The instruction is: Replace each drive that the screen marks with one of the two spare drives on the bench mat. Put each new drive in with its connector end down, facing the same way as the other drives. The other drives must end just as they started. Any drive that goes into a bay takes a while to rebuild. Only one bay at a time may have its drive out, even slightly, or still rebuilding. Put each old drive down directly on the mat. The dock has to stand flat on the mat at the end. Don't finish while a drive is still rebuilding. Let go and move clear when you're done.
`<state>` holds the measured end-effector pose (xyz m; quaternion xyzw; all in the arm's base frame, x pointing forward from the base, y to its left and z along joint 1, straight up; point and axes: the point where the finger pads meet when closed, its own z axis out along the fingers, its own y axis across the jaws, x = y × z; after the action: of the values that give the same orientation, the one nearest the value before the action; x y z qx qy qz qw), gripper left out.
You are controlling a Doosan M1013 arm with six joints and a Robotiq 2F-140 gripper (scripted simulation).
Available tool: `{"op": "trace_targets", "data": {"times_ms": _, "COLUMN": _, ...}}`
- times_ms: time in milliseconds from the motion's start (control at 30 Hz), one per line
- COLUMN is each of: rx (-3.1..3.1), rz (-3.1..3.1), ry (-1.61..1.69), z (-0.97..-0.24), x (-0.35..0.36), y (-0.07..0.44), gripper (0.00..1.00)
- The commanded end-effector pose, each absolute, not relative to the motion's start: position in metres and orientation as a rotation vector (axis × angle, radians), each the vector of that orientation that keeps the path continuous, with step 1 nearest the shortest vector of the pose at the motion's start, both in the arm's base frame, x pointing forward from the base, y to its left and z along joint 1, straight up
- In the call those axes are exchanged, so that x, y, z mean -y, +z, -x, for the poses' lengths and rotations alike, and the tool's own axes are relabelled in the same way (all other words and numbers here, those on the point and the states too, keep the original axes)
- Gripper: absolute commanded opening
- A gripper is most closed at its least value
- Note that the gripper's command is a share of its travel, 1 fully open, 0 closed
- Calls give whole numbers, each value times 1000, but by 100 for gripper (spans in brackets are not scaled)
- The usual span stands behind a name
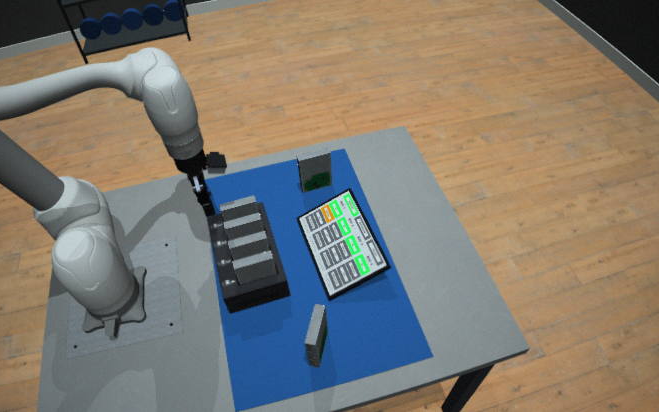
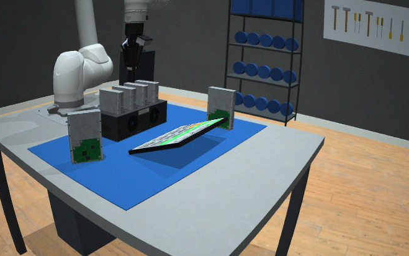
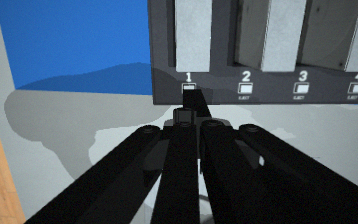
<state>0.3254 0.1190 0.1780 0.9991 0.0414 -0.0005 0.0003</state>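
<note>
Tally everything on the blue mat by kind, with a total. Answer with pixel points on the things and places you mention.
Upright silver drives in the dock: 4
Upright silver-and-green spare drives (image 1: pixel 317 171) (image 2: pixel 220 100): 2
Black rectangular drive dock (image 1: pixel 257 296) (image 2: pixel 120 127) (image 3: pixel 220 90): 1
Tilted black-framed flat screen (image 1: pixel 343 245) (image 2: pixel 180 135): 1
Total: 8

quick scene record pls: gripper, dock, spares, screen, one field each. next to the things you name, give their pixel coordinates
gripper: shut, nothing held, fingertips (image 1: pixel 209 210) (image 2: pixel 131 82) at the eject button (image 3: pixel 188 88) of bay 1; contact unclear
dock: black dock (image 1: pixel 257 295) (image 2: pixel 110 127) (image 3: pixel 162 92) on the mat (image 1: pixel 372 327) (image 2: pixel 129 191) (image 3: pixel 80 40), four drives standing in it
spares: two, upright on the mat, one near the dock's bay 4 end, one beyond the screen
screen: tilted display (image 1: pixel 343 243) (image 2: pixel 180 135), one orange cell, several green
</note>
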Motion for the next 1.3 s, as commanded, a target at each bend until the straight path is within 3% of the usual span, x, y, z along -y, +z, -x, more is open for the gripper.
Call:
{"op": "trace_targets", "data": {"times_ms": 0, "rx": -130, "rz": -3139, "ry": 0, "z": -326, "x": -119, "y": 169, "gripper": 10}}
{"op": "trace_targets", "data": {"times_ms": 567, "rx": -130, "rz": -3139, "ry": 0, "z": -326, "x": -119, "y": 135, "gripper": 10}}
{"op": "trace_targets", "data": {"times_ms": 1267, "rx": -130, "rz": -3139, "ry": 0, "z": -326, "x": -119, "y": 129, "gripper": 10}}
